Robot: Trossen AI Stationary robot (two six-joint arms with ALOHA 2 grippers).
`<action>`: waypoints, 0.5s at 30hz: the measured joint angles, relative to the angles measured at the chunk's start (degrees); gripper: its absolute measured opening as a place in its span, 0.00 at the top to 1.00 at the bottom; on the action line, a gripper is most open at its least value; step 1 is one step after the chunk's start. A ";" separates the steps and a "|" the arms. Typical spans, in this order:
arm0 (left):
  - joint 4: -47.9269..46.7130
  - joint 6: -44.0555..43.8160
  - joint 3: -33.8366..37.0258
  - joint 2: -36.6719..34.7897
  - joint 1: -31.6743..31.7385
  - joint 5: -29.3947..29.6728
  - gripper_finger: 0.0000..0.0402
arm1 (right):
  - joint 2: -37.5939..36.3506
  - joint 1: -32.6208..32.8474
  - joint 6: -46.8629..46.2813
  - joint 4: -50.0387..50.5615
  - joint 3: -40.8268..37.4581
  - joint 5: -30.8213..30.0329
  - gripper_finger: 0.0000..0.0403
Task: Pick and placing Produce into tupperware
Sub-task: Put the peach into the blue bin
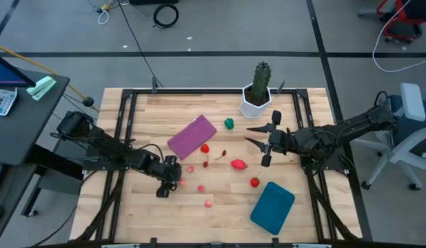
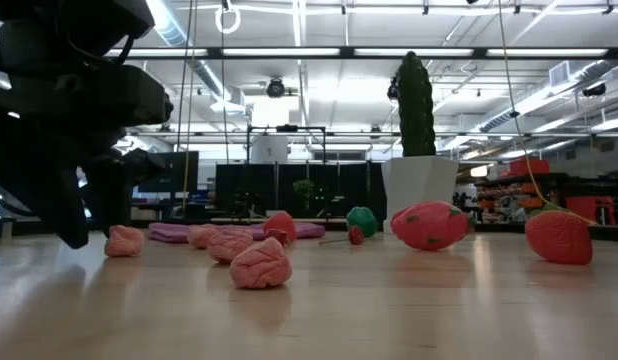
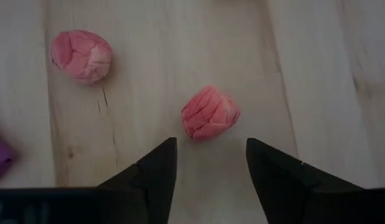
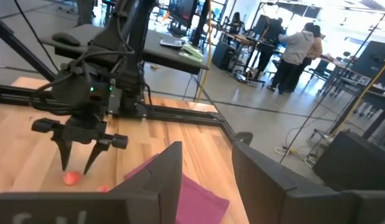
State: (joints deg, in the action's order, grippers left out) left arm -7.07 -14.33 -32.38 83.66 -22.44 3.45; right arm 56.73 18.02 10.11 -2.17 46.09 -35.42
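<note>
My left gripper (image 1: 173,179) hangs low over the table, open, fingers pointing down. In the left wrist view (image 3: 211,155) a pink produce piece (image 3: 210,112) lies on the wood just ahead of the fingertips, untouched; it also shows in the high view (image 1: 180,182). A second pink piece (image 3: 80,56) lies farther off. More produce lies scattered on the table: a green piece (image 1: 229,123), red pieces (image 1: 205,148), a red-pink fruit (image 1: 238,164) and a strawberry (image 1: 255,182). The teal tupperware (image 1: 273,207) sits flat near the table's near right corner. My right gripper (image 1: 253,136) hovers open, raised above the table's middle right.
A flat purple rectangle (image 1: 192,136) lies left of centre, and a cactus in a white pot (image 1: 257,93) stands at the far edge. Pink pieces (image 2: 259,265) and the strawberry (image 2: 559,237) dot the near half. People stand in the room beyond (image 4: 295,53).
</note>
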 joint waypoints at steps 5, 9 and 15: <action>2.24 -0.02 0.00 0.00 0.00 -0.01 0.48 | 0.04 -1.07 -0.03 0.14 0.00 -0.04 0.63; 3.94 -0.02 0.00 0.20 0.00 0.20 0.51 | 0.04 -1.53 -0.19 0.43 0.00 -0.04 0.63; 3.80 -1.58 -0.07 2.17 0.00 0.68 0.57 | 0.04 -1.57 -3.06 2.29 0.00 -0.02 0.63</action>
State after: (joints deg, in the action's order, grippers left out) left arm -3.27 -15.91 -32.45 85.83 -22.44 4.13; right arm 56.77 16.45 7.05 0.12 46.09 -35.44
